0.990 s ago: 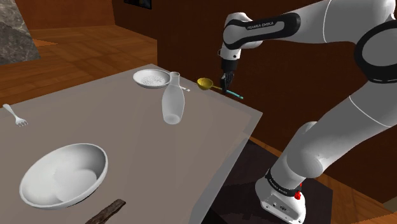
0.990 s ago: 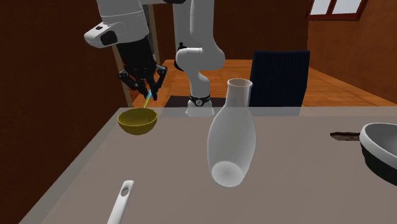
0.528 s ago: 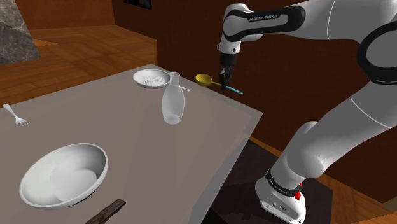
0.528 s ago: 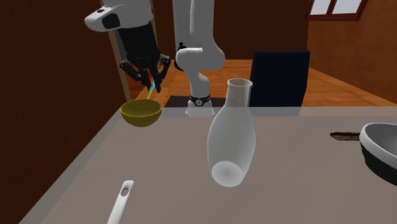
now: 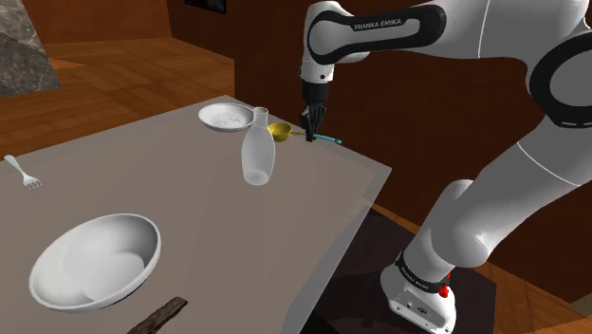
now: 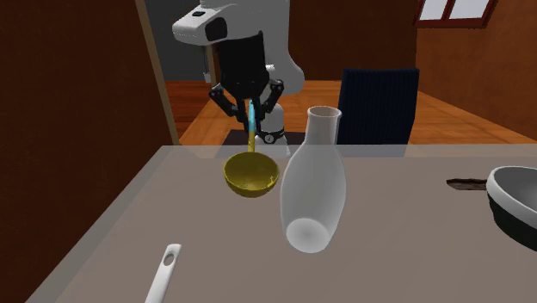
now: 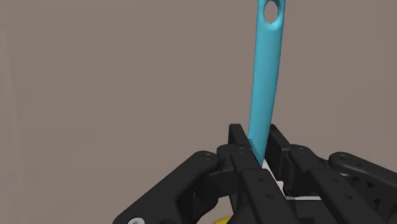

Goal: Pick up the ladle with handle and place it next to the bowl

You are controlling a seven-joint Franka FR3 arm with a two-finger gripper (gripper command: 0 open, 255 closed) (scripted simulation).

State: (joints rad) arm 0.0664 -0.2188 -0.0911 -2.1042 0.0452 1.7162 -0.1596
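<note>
A black gripper (image 5: pixel 310 121) on a white arm is clamped on the thin turquoise handle of a ladle (image 5: pixel 281 130), held over a plain grey table (image 5: pixel 171 180) near the corner farthest from the shoulder camera. From the shoulder view, the ladle's small yellow cup sits just behind the neck of a bottle (image 5: pixel 257 152), between a shallow white perforated dish (image 5: pixel 226 118) and the gripper. That view also gives the bowl (image 5: pixel 142 223): wide, round, white inside, close to the table's near edge and well apart from the ladle. A white fork (image 5: pixel 21 172) lies toward the shoulder view's left edge of the table, and a dark rough strip (image 5: pixel 159 317) lies at the near edge beside the bowl. The second exterior view faces the arm: the gripper (image 6: pixel 250 120) points down, the handle runs steeply to the glossy, rounded ladle (image 6: pixel 250 175) cup, which appears raised off the table (image 6: pixel 413 250), just beside the bottle (image 6: pixel 312 189), a smooth flask with a narrow open neck. Here the bowl (image 6: pixel 514 202) shows a dark outer wall at the second exterior view's right edge, and a dark chair (image 6: pixel 379 103) stands beyond the table. The wrist view gives the grip itself: the gripper (image 7: pixel 257 149) pinches the flat handle of the ladle (image 7: pixel 264 83), which ends in a rounded tip with a hole.
</note>
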